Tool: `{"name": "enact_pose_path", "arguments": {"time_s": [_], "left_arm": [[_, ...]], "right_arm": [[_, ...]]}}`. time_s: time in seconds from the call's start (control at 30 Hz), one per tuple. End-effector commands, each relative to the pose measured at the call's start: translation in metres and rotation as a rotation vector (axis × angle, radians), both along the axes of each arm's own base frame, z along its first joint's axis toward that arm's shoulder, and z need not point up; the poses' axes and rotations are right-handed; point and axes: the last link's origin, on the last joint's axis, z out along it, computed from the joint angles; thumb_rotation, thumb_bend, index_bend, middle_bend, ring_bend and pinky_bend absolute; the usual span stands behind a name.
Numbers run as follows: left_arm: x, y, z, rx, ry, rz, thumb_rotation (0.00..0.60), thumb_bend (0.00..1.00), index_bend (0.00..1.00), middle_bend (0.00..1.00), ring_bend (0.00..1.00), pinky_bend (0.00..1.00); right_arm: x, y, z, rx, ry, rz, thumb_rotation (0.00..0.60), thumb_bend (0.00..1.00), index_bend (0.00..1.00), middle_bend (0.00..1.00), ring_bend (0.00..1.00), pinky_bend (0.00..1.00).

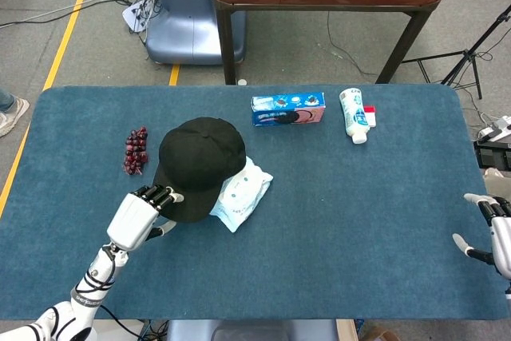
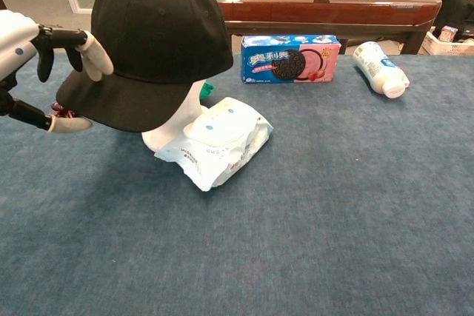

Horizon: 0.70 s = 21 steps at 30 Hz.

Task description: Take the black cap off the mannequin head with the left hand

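Black cap (image 1: 200,164) sits on white mannequin head (image 2: 175,119), mid-left of blue surface (image 1: 359,221). Left hand (image 1: 140,215) at brim, fingers spread above & below, grip unclear. Right hand (image 1: 497,239) open, far right edge.
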Motion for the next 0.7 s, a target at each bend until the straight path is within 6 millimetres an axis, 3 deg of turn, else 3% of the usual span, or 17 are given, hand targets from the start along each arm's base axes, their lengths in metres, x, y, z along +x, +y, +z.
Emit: {"name": "enact_pose_path", "arguments": {"time_s": [0.03, 0.47, 0.7], "left_arm": [[-0.0001, -0.0005, -0.0005, 0.014, -0.018, -0.014, 0.600, 0.00, 0.44, 0.49, 0.45, 0.62], [0.0028, -0.0005, -0.0002, 0.052, -0.091, -0.061, 0.600, 0.00, 0.48, 0.54, 0.49, 0.65], [0.0020, 0.0006, 0.0012, 0.075, -0.138, -0.095, 0.600, 0.00, 0.39, 0.54, 0.49, 0.65]], "right_arm": [[0.0000, 0.0001, 0.0000, 0.000, 0.000, 0.001, 0.600, 0.21, 0.26, 0.30, 0.22, 0.48], [0.0000, -0.0003, -0.0010, 0.003, 0.001, 0.000, 0.600, 0.21, 0.26, 0.30, 0.22, 0.48], [-0.0002, -0.0002, -0.0010, 0.003, 0.001, -0.001, 0.600, 0.21, 0.26, 0.30, 0.22, 0.48]]}}
